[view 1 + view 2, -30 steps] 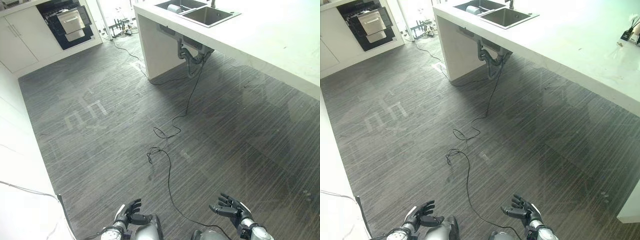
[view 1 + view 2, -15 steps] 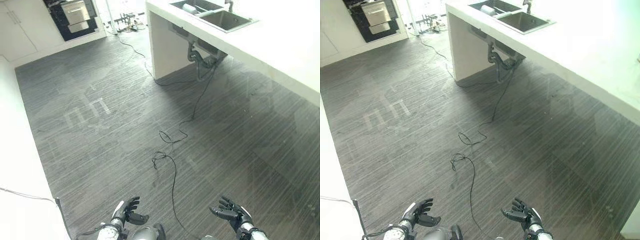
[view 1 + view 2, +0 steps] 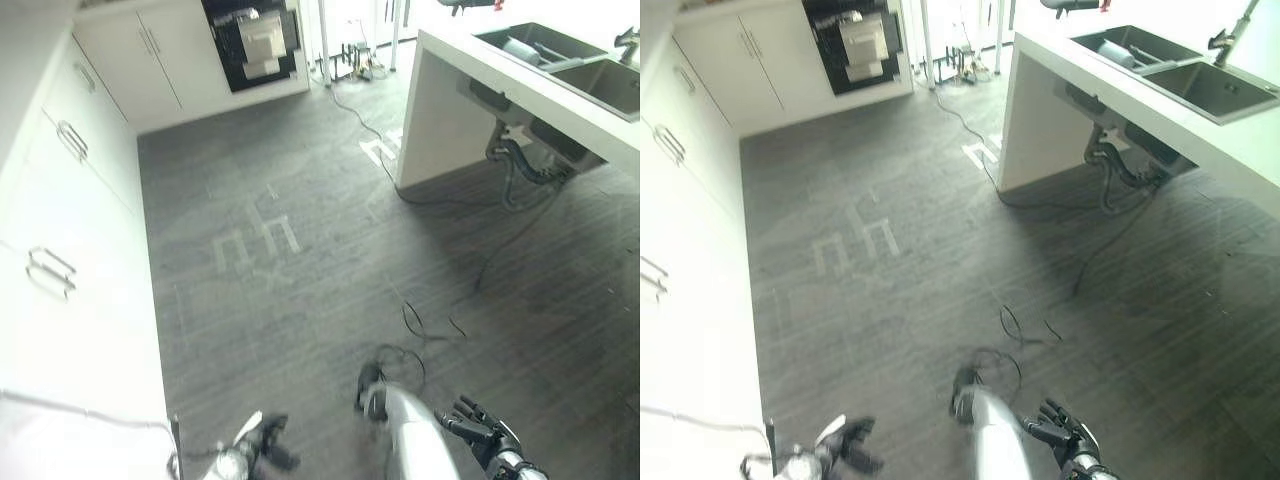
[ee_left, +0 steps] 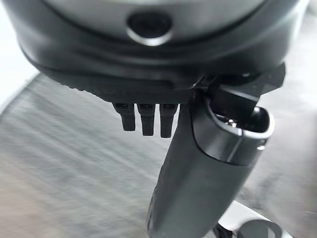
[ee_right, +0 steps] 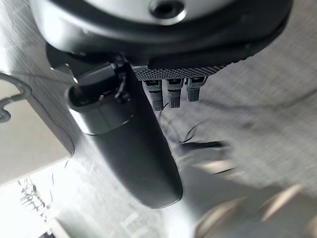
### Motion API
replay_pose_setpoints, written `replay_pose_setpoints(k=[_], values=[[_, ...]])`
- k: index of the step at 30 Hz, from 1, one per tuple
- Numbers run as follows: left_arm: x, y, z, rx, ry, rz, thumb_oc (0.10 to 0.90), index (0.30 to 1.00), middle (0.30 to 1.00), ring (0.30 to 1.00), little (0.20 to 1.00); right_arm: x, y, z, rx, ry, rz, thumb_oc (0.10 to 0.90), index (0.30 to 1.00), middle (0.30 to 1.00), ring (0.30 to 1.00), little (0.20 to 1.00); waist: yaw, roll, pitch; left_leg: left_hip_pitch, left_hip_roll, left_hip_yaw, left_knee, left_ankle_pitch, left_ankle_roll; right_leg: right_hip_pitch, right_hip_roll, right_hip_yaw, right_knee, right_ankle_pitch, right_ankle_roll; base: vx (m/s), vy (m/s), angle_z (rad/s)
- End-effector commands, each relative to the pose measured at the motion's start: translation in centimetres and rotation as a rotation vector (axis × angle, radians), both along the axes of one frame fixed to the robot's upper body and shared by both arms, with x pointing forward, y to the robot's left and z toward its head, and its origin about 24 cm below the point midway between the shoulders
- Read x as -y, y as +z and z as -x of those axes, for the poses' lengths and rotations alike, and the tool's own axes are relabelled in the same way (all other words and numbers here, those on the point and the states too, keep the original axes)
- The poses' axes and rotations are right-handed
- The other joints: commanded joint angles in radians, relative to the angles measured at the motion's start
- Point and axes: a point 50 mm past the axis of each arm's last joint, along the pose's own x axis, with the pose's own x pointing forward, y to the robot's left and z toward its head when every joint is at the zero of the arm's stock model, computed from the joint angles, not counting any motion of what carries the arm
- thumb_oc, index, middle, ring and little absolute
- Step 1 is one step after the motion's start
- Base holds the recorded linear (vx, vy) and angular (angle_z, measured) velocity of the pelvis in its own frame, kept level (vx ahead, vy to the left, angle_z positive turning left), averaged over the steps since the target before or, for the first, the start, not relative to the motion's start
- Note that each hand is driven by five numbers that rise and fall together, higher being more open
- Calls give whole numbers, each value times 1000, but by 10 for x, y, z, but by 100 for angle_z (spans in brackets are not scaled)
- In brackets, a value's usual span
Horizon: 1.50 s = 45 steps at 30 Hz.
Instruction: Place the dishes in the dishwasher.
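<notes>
The dishwasher [image 3: 255, 40] stands open in the white cabinet run on the far wall, a pale rack showing inside its dark front. A pale blue cup or bottle [image 3: 520, 48] lies in the sink [image 3: 1185, 85] of the white counter at the right. My left hand [image 3: 262, 452] and right hand [image 3: 480, 435] hang low at the near edge, far from both. In the left wrist view the fingers [image 4: 143, 119] are relaxed over bare floor with nothing in them. The right hand's fingers [image 5: 171, 91] are likewise open and empty.
White cabinets with metal handles [image 3: 60, 200] run along the left side. The counter's end panel [image 3: 445, 120] and the drain pipes [image 3: 520, 165] under the sink stand at the right. Dark grey plank floor [image 3: 280, 250] stretches between me and the dishwasher.
The whole picture has swung: the left cabinets now show and the dishwasher sits more centrally, so the camera turned. Both hands stay low, open and empty.
</notes>
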Motion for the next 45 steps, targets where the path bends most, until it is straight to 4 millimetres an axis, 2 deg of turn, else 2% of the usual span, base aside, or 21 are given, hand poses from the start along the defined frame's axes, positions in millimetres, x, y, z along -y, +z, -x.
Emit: replay_pose_setpoints(k=[1,4,5,6,12,13,14,15,16,17,18,21,23,26,29,32,34,36,40,42,45], values=[[-26,23,-52,192,2,-54,800,900,900,900,900,-12,12,-32,145,44,-13,800,900,900,900,900,-9,-60,-22,-143,133,-29,-55,-105,128,80,-153,159,-159,58,396,179,-76,-18],[-26,23,-52,192,2,-54,800,900,900,900,900,-12,12,-32,145,44,-13,800,900,900,900,900,-9,-60,-22,-143,133,-29,-55,-105,128,80,-153,159,-159,58,396,80,-34,-24],[-24,21,-47,186,23,-37,800,900,900,900,900,-9,14,-31,145,69,8,800,900,900,900,900,4,-60,-37,-113,147,-22,-55,83,75,116,-134,167,-159,17,366,757,-379,-35],[-21,20,-45,203,68,-11,800,900,900,900,900,2,22,-36,163,126,63,800,900,900,900,900,46,-87,-17,-330,184,-70,445,241,35,221,-107,201,-159,-65,287,750,-379,-29],[-20,20,-45,203,68,-10,800,900,900,900,900,3,22,-36,163,126,64,800,900,900,900,900,40,-76,-22,-349,196,-78,468,230,33,216,-98,192,-159,-65,285,90,-51,-79],[-21,21,-46,203,68,-7,800,900,900,900,900,4,22,-37,164,127,69,800,900,900,900,900,45,-79,-17,-376,203,-81,510,232,37,226,-98,194,-159,-72,278,166,-91,-30],[-21,22,-48,205,53,-3,800,900,900,900,900,7,25,-40,174,118,80,800,900,900,900,900,62,-88,3,-474,216,-82,583,223,56,263,-95,197,-159,-91,267,433,-69,-5],[-22,24,-51,212,31,-5,800,900,900,900,900,8,30,-49,203,113,74,800,900,900,900,900,92,-90,31,-565,189,-66,436,158,110,315,-73,225,-159,-122,273,835,176,6],[-25,22,-46,198,61,-12,800,900,900,900,900,0,31,-57,205,141,71,800,900,900,900,900,117,-79,40,-508,123,-77,-51,152,127,345,-49,278,-159,-148,304,1227,558,15],[-26,18,-33,159,70,-21,800,900,900,900,900,-5,28,-58,189,138,74,800,900,900,900,900,157,-18,60,-685,134,-192,-55,199,87,404,18,351,-159,-186,310,1555,886,-45],[-36,16,-22,137,115,-33,800,900,900,900,900,-16,20,-53,165,130,48,800,900,900,900,900,142,-7,25,-628,107,-170,-55,142,153,468,13,363,-159,-216,327,1225,710,-95],[-42,19,-26,139,91,-51,800,900,900,900,900,-21,15,-46,146,144,50,800,900,900,900,900,112,11,9,-561,100,-168,-55,84,195,517,29,325,-159,-97,335,516,244,-267],[-47,21,-29,129,60,-61,800,900,900,900,900,-26,13,-46,154,126,40,800,900,900,900,900,97,16,9,-525,84,-165,-55,55,229,441,25,300,26,-29,355,314,143,-187],[-49,23,-31,128,65,-66,800,900,900,900,900,-32,13,-50,153,167,44,800,900,900,900,900,84,30,20,-488,84,-149,-55,17,244,299,24,262,225,12,383,192,96,-86],[-45,22,-34,131,79,-52,800,900,900,900,900,-33,15,-54,158,165,54,800,900,900,900,900,77,43,34,-455,99,-150,-55,-13,237,214,-19,218,129,-18,380,198,-102,-70],[-44,19,-28,100,74,-67,800,900,900,900,900,-28,15,-52,166,155,48,800,900,900,900,900,66,20,41,-421,108,-138,-55,-46,223,194,-97,193,-127,64,388,264,-285,-69],[-43,16,-21,79,87,-70,800,900,900,900,900,-27,14,-50,158,146,42,800,900,900,900,900,58,-3,40,-388,109,-119,-55,-88,217,112,-180,204,-159,109,415,300,-352,-52],[-42,15,-16,81,101,-67,800,900,900,900,900,-26,13,-48,145,140,40,800,900,900,900,900,52,-14,38,-375,130,-99,-55,-98,202,122,-177,214,-159,52,418,342,-440,-2],[-36,13,-15,88,150,-43,800,900,900,900,900,-20,13,-42,127,154,77,800,900,900,900,900,53,-41,28,-320,179,-81,-55,-76,154,194,-132,229,-159,-43,375,321,-374,1],[-33,13,-16,96,151,-38,800,900,900,900,900,-14,15,-43,121,135,97,800,900,900,900,900,70,-77,28,-295,182,-69,-53,18,136,227,-132,256,-159,-69,347,288,-318,-14],[-33,16,-23,131,168,-25,800,900,900,900,900,0,20,-42,124,130,131,800,900,900,900,900,100,-87,65,-492,211,-87,297,88,134,299,-100,264,-159,-107,292,248,-262,-8]])
